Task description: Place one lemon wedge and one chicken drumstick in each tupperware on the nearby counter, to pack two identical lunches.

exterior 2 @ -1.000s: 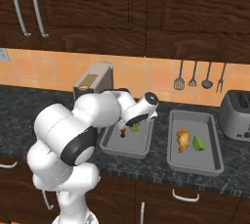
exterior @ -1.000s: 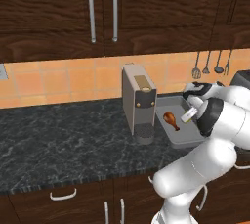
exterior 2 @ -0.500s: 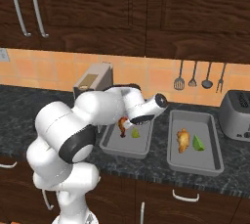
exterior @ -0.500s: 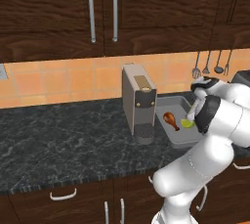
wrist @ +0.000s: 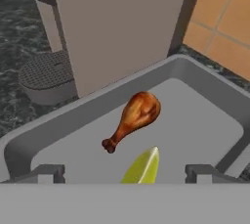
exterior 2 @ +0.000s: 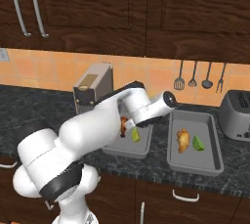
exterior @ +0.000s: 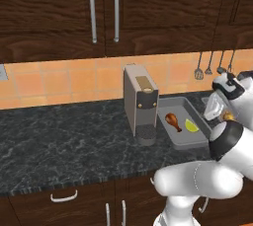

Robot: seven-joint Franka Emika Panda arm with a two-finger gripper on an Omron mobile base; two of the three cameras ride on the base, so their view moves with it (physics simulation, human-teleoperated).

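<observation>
Packing looks done: gripper (wrist: pixel 125 176) jaws spread wide, empty, above the left tray (wrist: pixel 205 115) holding drumstick (wrist: pixel 133 119) and lemon wedge (wrist: pixel 141 168); right tray (exterior 2: pixel 211 157) is likewise filled, so retreat comes next

A tall grey coffee machine (exterior: pixel 141 102) stands on the dark marbled stone desk (exterior: pixel 59 131). Just to the right of the machine lies a shallow grey tray (exterior: pixel 185 124), touching its side. In the tray, a small orange-brown drumstick (exterior: pixel 173 121) lies nearest the machine, and a small yellow-green wedge (exterior: pixel 191 126) lies just past it. The big white robot arm (exterior: pixel 217 170) bends up to the right of the tray.
</observation>
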